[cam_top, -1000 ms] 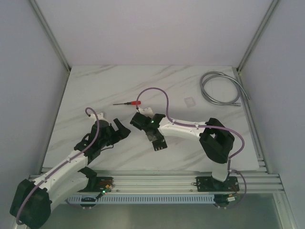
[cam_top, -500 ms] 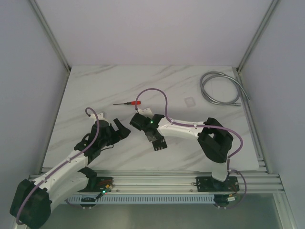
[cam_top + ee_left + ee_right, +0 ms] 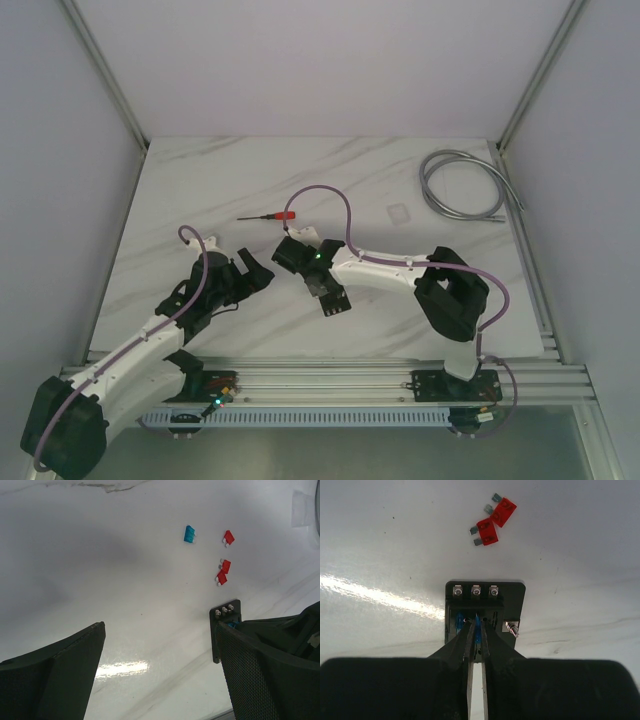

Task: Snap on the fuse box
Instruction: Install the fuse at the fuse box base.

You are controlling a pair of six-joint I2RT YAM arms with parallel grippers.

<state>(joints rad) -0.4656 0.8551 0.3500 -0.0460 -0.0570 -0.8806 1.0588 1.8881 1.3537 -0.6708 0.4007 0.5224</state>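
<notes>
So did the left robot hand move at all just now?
No. The left gripper hangs open in the same spot as before, just below and left of the red screwdriver on the table.

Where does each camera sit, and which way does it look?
Top external: above, behind, looking down on white marble table; left arm, right arm show.
Left wrist: looks down at the table between open left fingers.
Right wrist: looks along shut right fingers onto the flat black square plastic fuse box.
Both wrists share: fuse box, two red plastic fuses.
</notes>
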